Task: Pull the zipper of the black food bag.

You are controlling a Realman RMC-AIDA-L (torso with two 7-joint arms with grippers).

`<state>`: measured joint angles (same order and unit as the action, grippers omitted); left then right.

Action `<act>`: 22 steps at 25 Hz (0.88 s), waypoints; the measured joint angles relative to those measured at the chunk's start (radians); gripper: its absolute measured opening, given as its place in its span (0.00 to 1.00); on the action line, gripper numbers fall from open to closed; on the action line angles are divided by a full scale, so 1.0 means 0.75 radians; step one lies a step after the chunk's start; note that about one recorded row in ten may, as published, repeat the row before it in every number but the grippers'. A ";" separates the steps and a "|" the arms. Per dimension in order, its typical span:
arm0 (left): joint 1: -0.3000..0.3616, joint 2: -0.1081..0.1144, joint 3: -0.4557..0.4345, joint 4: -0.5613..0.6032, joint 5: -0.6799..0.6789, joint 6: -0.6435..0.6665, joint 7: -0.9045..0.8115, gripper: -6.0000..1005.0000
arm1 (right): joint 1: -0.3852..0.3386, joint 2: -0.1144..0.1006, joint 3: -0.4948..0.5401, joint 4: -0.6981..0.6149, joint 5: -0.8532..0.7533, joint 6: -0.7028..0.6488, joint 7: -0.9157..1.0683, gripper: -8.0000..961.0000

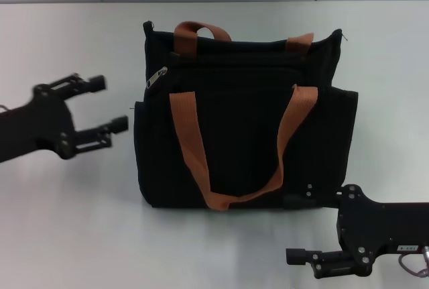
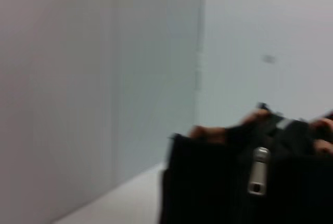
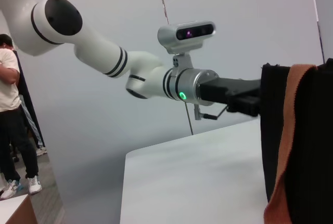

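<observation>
The black food bag (image 1: 244,128) lies on the white table, with two orange-brown strap handles (image 1: 190,138). The silver zipper pull (image 1: 157,77) sits at the left end of the black zip track near the bag's top. It also shows in the left wrist view (image 2: 258,171). My left gripper (image 1: 108,104) is open and empty, a little left of the bag and level with the zipper. My right gripper (image 1: 299,227) is open and empty at the bag's front right corner, low over the table. The right wrist view shows the bag's side (image 3: 307,141) and the left arm (image 3: 156,76).
The white table (image 1: 67,222) spreads around the bag, with a pale wall behind it. A person (image 3: 13,115) stands far off beyond the table in the right wrist view.
</observation>
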<state>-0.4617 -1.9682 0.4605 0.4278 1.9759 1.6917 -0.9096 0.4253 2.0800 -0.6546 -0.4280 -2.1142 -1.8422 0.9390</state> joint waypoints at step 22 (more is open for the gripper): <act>-0.097 -0.073 0.046 0.053 -0.006 -0.140 0.090 0.59 | 0.008 -0.002 0.006 -0.002 0.006 0.000 0.017 0.80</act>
<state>-0.5343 -2.0230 0.4947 0.4675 1.9711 1.5866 -0.8425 0.4310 2.0785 -0.6498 -0.4294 -2.1100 -1.8423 0.9516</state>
